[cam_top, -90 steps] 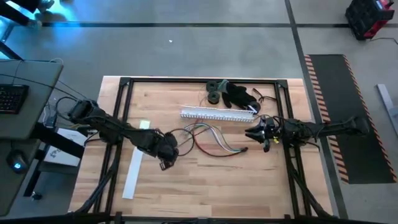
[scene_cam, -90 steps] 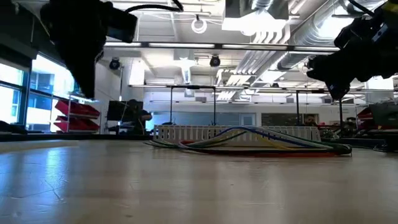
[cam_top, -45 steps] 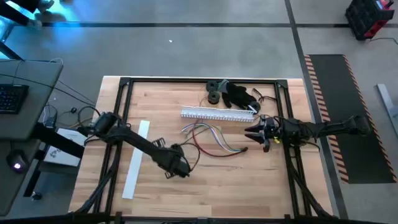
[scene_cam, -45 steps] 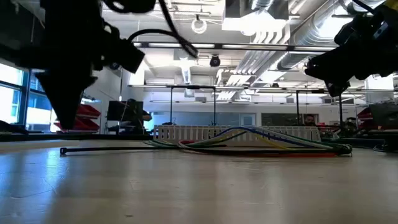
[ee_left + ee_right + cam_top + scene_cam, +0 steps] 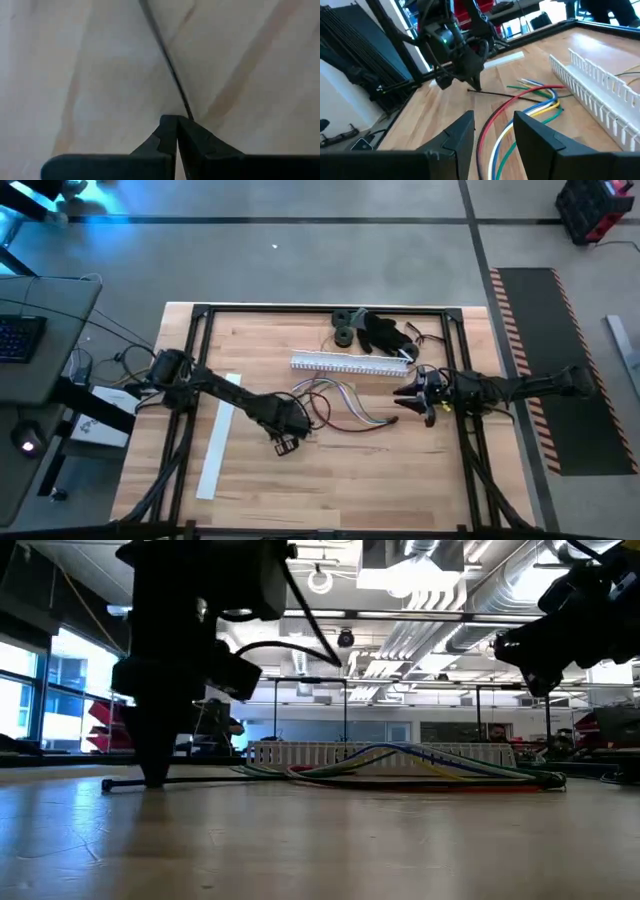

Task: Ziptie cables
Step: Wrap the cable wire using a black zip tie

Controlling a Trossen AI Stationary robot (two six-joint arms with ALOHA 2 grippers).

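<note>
Low at lower centre of the high view, left gripper [image 5: 287,444] pressed to the table [image 5: 400,480], fingers clenched on one end of a thin dark tie [image 5: 507,94], seen in the left wrist view as a dark strand [image 5: 167,65] running away from the closed tips. Just up and right of it, cables [image 5: 345,405] in a loose fan, mid-table, the tie reaching toward them. Farther right, right gripper [image 5: 403,397] hanging above the wood, fingers spread, just beside the cables' right ends. Beyond, toward frame top, white duct [image 5: 350,364] lying crosswise.
</note>
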